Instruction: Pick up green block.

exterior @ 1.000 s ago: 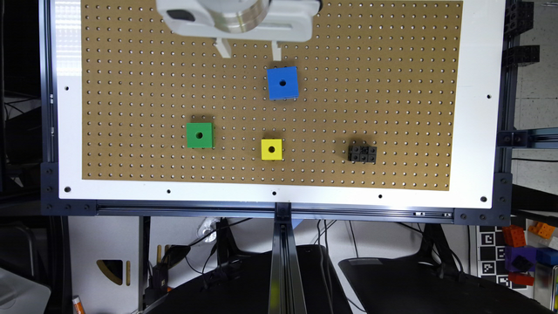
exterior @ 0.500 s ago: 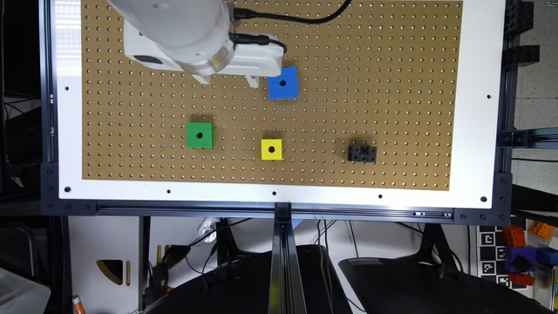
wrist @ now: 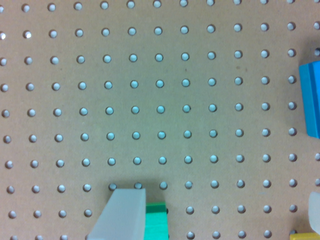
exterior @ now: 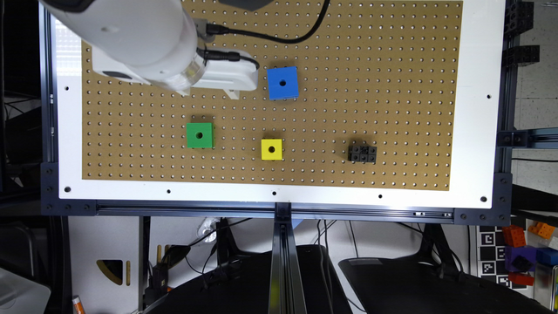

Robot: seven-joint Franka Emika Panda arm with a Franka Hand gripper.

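Observation:
The green block (exterior: 200,135), a bright green square with a round hole in its top, lies on the brown pegboard (exterior: 392,109) toward the exterior view's left. In the wrist view a strip of the green block (wrist: 156,222) shows beside one pale fingertip (wrist: 120,215). My gripper (exterior: 209,92) hovers over the board, up-picture from the block and apart from it. The wrist view has my gripper (wrist: 217,215) open, its fingers far apart with bare board between them.
A larger blue block (exterior: 283,83) sits just to the exterior view's right of the gripper, and its edge (wrist: 311,97) shows in the wrist view. A small yellow block (exterior: 271,149) lies down-picture from the blue one, and a black brick cluster (exterior: 362,154) further right. A white border (exterior: 279,196) frames the board.
The arm has swung toward the exterior view's left and slightly down the picture, from above the blue block to beside it, closer to the green block. No block has moved.

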